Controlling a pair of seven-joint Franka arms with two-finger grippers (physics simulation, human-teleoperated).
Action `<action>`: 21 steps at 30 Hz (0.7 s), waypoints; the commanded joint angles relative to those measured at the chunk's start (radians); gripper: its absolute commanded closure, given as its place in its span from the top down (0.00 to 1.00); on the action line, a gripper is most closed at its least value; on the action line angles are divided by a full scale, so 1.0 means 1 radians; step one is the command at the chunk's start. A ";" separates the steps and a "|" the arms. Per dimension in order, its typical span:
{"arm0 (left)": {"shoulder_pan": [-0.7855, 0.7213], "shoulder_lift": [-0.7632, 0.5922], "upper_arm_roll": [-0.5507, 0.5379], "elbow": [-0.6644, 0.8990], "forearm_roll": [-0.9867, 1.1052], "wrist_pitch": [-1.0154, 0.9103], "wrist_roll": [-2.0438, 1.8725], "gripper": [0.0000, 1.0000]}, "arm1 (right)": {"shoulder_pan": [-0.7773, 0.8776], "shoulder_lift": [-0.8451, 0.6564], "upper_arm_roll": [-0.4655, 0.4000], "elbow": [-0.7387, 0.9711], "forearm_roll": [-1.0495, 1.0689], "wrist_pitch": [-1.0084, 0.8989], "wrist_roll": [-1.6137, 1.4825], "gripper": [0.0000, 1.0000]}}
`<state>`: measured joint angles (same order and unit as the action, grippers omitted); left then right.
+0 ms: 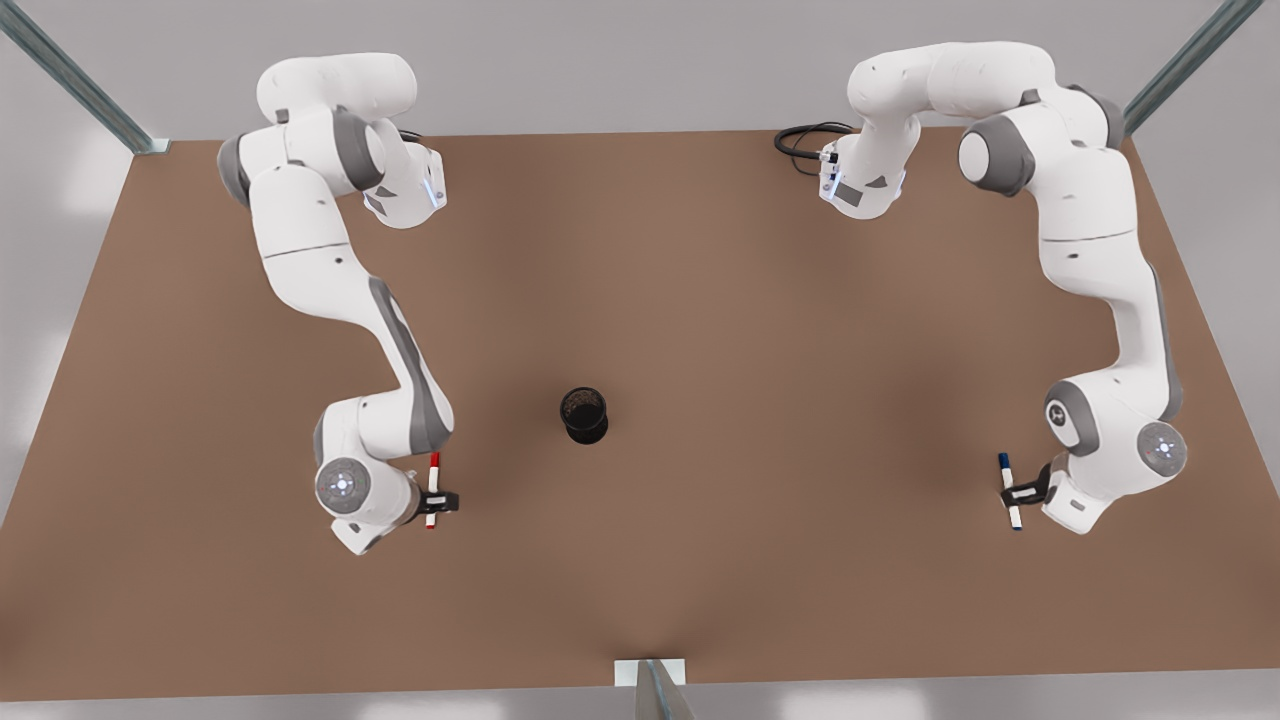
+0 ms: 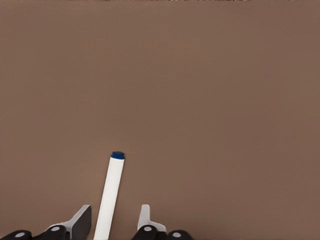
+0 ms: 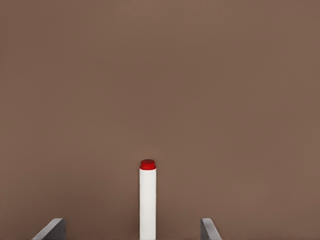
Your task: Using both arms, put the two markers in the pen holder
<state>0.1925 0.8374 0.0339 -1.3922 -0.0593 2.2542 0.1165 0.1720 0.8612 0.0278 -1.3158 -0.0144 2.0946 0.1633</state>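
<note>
Progress check: nothing in the pen holder [image 1: 584, 414] yet, so both drops are left to do.

Left gripper [image 1: 1022, 492] sits at the front view's 4 o'clock from the holder, well apart from it, straddling the blue marker [image 1: 1010, 490]. In the left wrist view the fingers [image 2: 80, 222] stand apart with the blue marker [image 2: 109, 197] between them, leaning closer to one finger. I can't tell for sure whether it touches. Not clamped.

Right gripper [image 1: 440, 500] is at the front view's 8 o'clock from the holder, nearer to it than the other, over the red marker [image 1: 433, 490]. Right wrist view: fingers [image 3: 50, 230] wide apart, red marker [image 3: 147, 200] centred in the gap, clear daylight on both sides.

Both markers appear to lie flat on the brown table [image 1: 760, 300], not lifted.

My read: both arms are at pre-grasp. Remaining: close on each marker, lift, carry to the holder, tip upright, release. Two arms converging on one small cup, so I'd stagger them.
</note>
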 commanded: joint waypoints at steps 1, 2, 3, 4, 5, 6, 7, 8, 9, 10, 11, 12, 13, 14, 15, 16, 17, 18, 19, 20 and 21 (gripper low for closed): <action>0.001 0.009 0.001 0.005 0.003 0.084 0.192 0.60 | 0.001 0.007 0.000 0.001 0.001 0.025 0.116 0.99; -0.001 0.016 0.001 0.009 0.004 0.087 0.206 0.60 | -0.002 0.009 0.000 0.001 0.001 0.025 0.114 0.96; -0.001 0.020 0.001 0.013 0.004 0.088 0.212 0.60 | -0.005 0.010 0.000 -0.002 0.001 0.024 0.114 0.91; -0.001 0.026 0.001 0.018 0.004 0.090 0.241 0.60 | -0.005 0.010 0.000 -0.003 0.002 0.021 0.116 0.86; -0.001 0.034 0.001 0.021 0.004 0.113 0.261 0.60 | -0.005 0.010 0.000 -0.008 0.002 0.018 0.117 0.81; 0.001 0.037 0.001 0.021 0.004 0.113 0.272 0.60 | -0.003 0.010 0.000 -0.013 0.002 0.018 0.117 0.79; 0.001 0.049 0.001 0.021 0.004 0.119 0.275 0.60 | -0.003 0.010 0.000 -0.020 0.002 0.021 0.117 0.79; -0.001 0.058 0.003 0.021 0.004 0.125 0.298 0.60 | 0.000 0.012 0.000 -0.020 0.001 0.024 0.133 0.78; -0.001 0.066 0.003 0.021 0.004 0.127 0.304 0.60 | -0.002 0.019 0.000 -0.020 0.001 0.024 0.143 0.78; -0.001 0.071 0.003 0.021 0.004 0.128 0.330 0.60 | -0.003 0.021 0.000 -0.020 0.001 0.024 0.143 0.78; -0.002 0.077 0.003 0.021 0.006 0.128 0.331 0.60 | -0.005 0.027 0.000 -0.020 0.001 0.022 0.139 0.77; -0.002 0.077 0.003 0.021 0.006 0.128 0.338 0.60 | -0.005 0.029 0.000 -0.020 0.001 0.022 0.140 0.75; -0.001 0.077 0.003 0.021 0.006 0.128 0.347 0.60 | -0.006 0.030 0.000 -0.020 0.001 0.024 0.139 0.75; -0.001 0.077 0.004 0.021 0.006 0.128 0.348 0.60 | -0.006 0.033 0.000 -0.025 0.001 0.024 0.140 0.74; -0.001 0.077 0.004 0.021 0.006 0.128 0.348 0.59 | -0.006 0.032 0.000 -0.030 0.001 0.025 0.140 0.72; -0.001 0.077 0.004 0.021 0.006 0.128 0.348 0.57 | -0.006 0.032 0.000 -0.031 0.001 0.025 0.140 0.71; -0.001 0.077 0.004 0.021 0.007 0.128 0.350 0.53 | -0.006 0.033 0.000 -0.031 0.001 0.024 0.140 0.70; -0.001 0.077 0.004 0.021 0.007 0.128 0.348 0.49 | -0.006 0.033 0.000 -0.033 0.002 0.025 0.139 0.69; -0.001 0.077 0.004 0.021 0.006 0.128 0.348 0.48 | -0.006 0.033 0.001 -0.033 0.002 0.027 0.139 0.68; -0.001 0.077 0.004 0.021 0.006 0.128 0.348 0.47 | -0.006 0.033 0.001 -0.033 0.002 0.027 0.140 0.66; -0.001 0.077 0.004 0.021 0.006 0.128 0.348 0.47 | -0.006 0.041 0.001 -0.034 0.002 0.028 0.137 0.65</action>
<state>0.1918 0.9156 0.0383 -1.3719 -0.0539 2.3768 0.3409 0.1662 0.9011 0.0284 -1.3498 -0.0138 2.1195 0.2583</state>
